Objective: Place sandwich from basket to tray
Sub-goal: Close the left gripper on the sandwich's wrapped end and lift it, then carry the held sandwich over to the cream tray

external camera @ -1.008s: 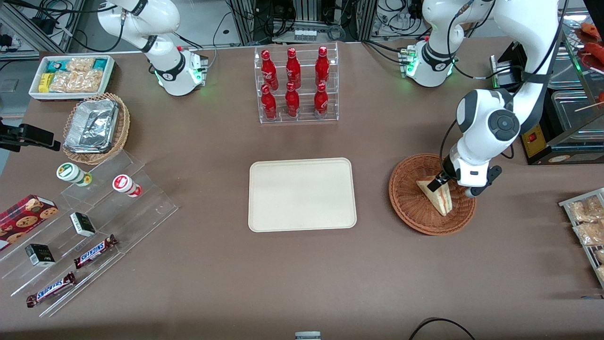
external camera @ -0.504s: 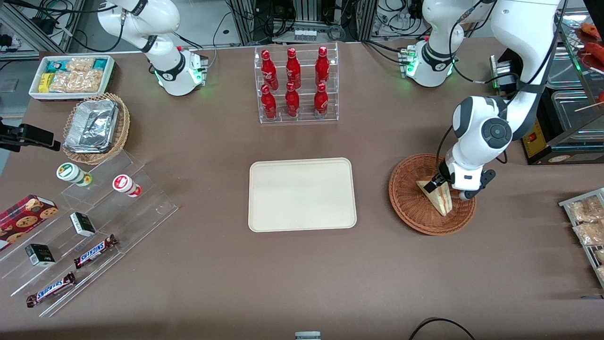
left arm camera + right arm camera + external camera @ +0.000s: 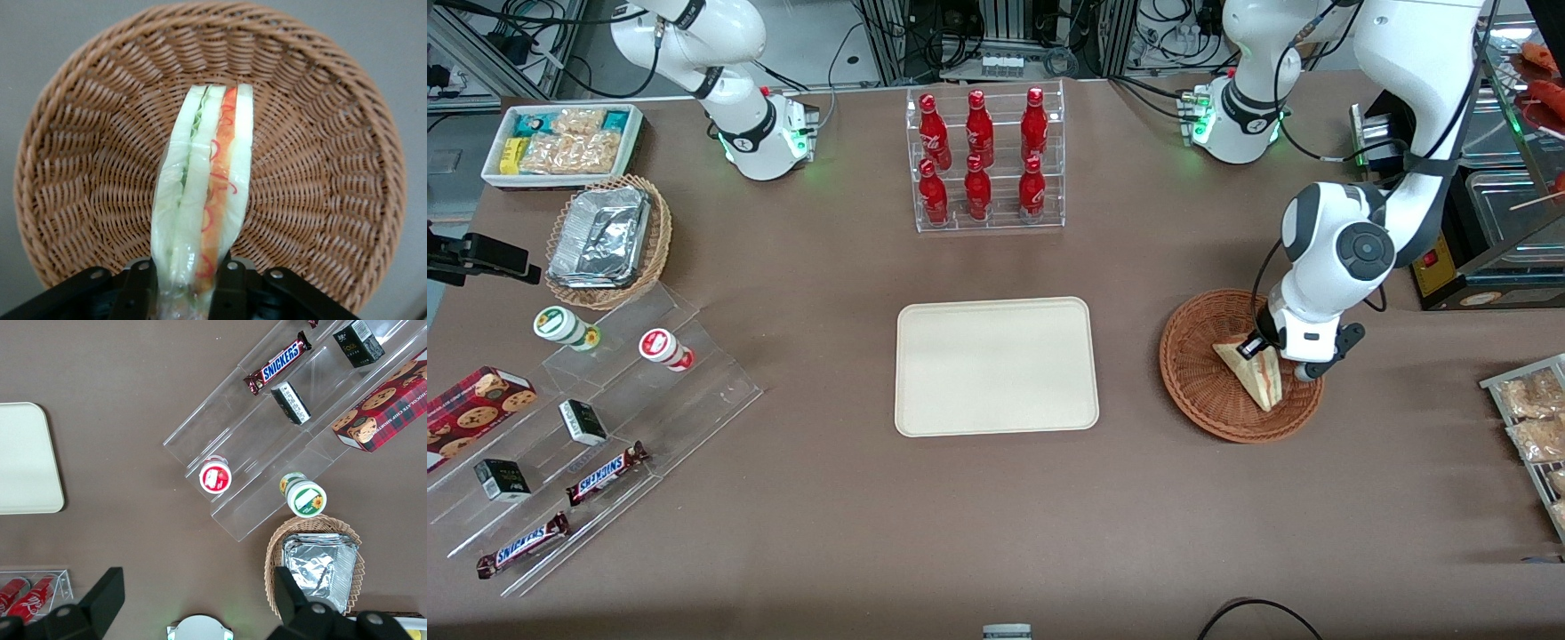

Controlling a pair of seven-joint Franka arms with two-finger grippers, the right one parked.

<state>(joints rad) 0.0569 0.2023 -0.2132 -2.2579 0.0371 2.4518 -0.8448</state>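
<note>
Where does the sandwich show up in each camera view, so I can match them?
Front view: the sandwich lies in the basket, toward the working arm's end of the table, with the gripper at its end farther from the camera.
Left wrist view: the sandwich stands on edge in the basket, and the gripper is shut on it.
Right wrist view: not in it.
Shared landmark: the basket.

On the table (image 3: pixel 800 498), the tray (image 3: pixel 996 366) lies at the middle. The basket (image 3: pixel 1200 373) sits beside it, toward the working arm's end, holding the sandwich (image 3: pixel 1258 378). The claw (image 3: pixel 1254 347) is down in the basket, its fingers (image 3: pixel 230 287) pressed against the sandwich's two faces. A bottle rack (image 3: pixel 985 160) stands farther from the front camera than the tray.
</note>
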